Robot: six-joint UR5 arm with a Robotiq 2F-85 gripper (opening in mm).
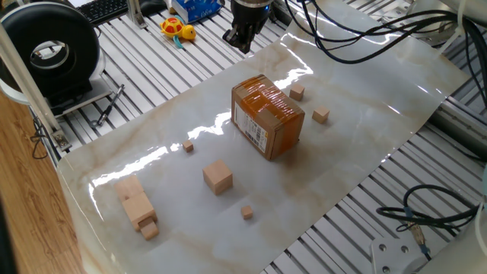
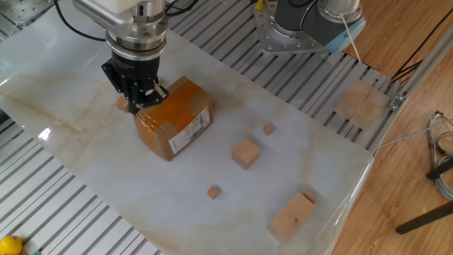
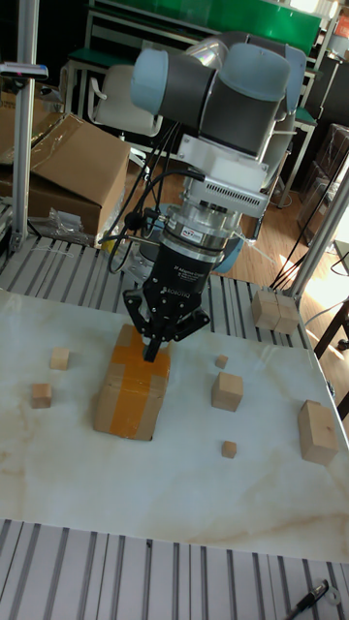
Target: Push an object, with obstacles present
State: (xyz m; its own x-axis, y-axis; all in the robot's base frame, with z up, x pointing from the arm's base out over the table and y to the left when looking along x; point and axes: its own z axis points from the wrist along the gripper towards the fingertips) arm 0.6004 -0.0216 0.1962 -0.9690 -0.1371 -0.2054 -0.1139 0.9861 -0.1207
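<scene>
Two tiny light-wood cubes fit the object: one (image 1: 188, 146) (image 2: 269, 129) (image 3: 222, 360) left of the box, the other (image 1: 247, 212) (image 2: 213, 192) (image 3: 229, 449) near the sheet's front edge. I cannot tell which is meant. My gripper (image 1: 242, 43) (image 2: 139, 103) (image 3: 152, 355) hangs in the air over the far top edge of the brown taped cardboard box (image 1: 266, 116) (image 2: 173, 117) (image 3: 133, 392). Its fingers are drawn together and hold nothing. Other obstacles are a mid-sized cube (image 1: 218, 176) (image 2: 246, 152), stacked long blocks (image 1: 137, 204) (image 2: 292, 214) and two small cubes (image 1: 297, 92) (image 1: 320, 115).
Everything lies on a glossy marble-pattern sheet (image 1: 365, 137) over a slatted metal table. Black cables (image 1: 358, 38) trail across the back. A round black device (image 1: 49, 53) and a toy (image 1: 176, 29) sit off the sheet. More wood blocks (image 2: 361, 103) rest on the slats by the robot base.
</scene>
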